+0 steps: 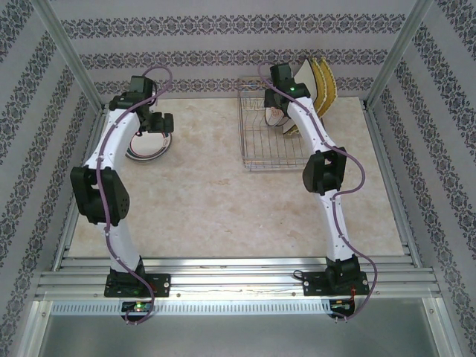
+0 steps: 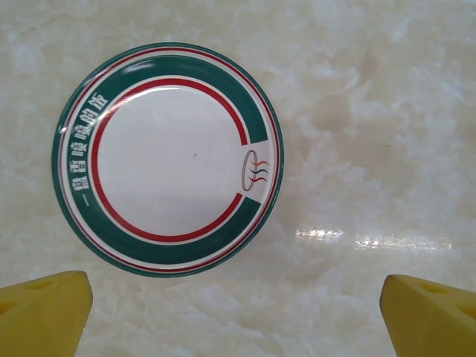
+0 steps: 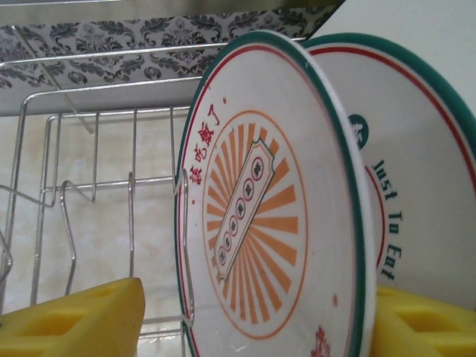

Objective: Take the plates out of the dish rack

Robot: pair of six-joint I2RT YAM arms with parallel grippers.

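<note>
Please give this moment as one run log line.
left gripper: open, above green-rimmed plate flat on table | right gripper: open, straddling sunburst plate standing in dish rack | grasp not yet closed

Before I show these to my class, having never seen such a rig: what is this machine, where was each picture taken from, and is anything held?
A robot's left arm and right arm stand bolted to a table. The overhead picture looks down on both; the other two come from wrist cameras. The left gripper, yellow fingers open, hangs empty over a green-ringed plate lying flat. The right gripper reaches into the dish rack, fingers either side of an upright orange-rayed plate, not clamped yet.
</note>
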